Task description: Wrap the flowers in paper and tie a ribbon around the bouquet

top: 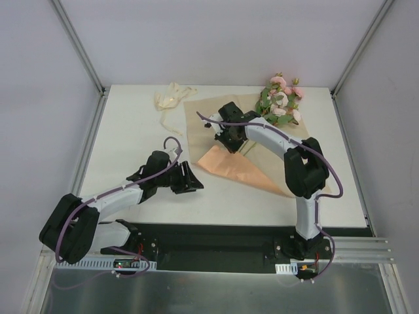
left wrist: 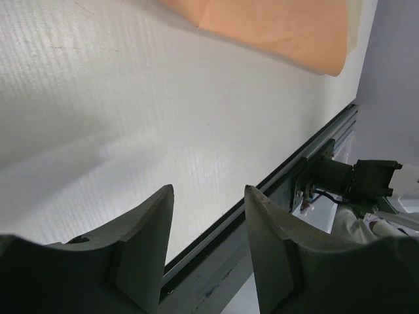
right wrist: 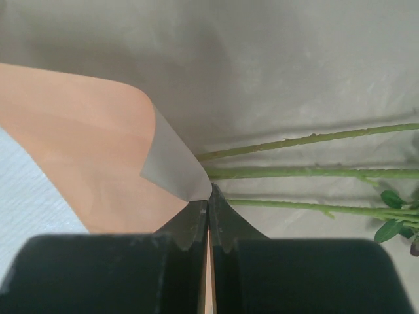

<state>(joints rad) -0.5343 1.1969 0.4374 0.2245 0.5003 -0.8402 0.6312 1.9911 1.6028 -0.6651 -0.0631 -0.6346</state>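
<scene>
The paper [top: 226,165] lies across the middle of the table, tan face up, with a peach-orange flap folded over at its near left. My right gripper [top: 226,140] is shut on the paper's folded edge [right wrist: 173,173], which curls up from its closed tips [right wrist: 209,193]. The flowers [top: 281,99] rest on the paper's far right corner, with their green stems [right wrist: 308,172] running beside the right gripper. The cream ribbon [top: 171,98] lies bunched at the back left. My left gripper [top: 191,178] hovers open and empty [left wrist: 209,191] near the flap's corner [left wrist: 275,26].
The table's near edge and black rail [left wrist: 308,154] run just in front of the left gripper. White enclosure walls and metal posts [top: 78,46] bound the table on the left, back and right. The right arm's elbow [top: 304,171] stands over the paper's near right part.
</scene>
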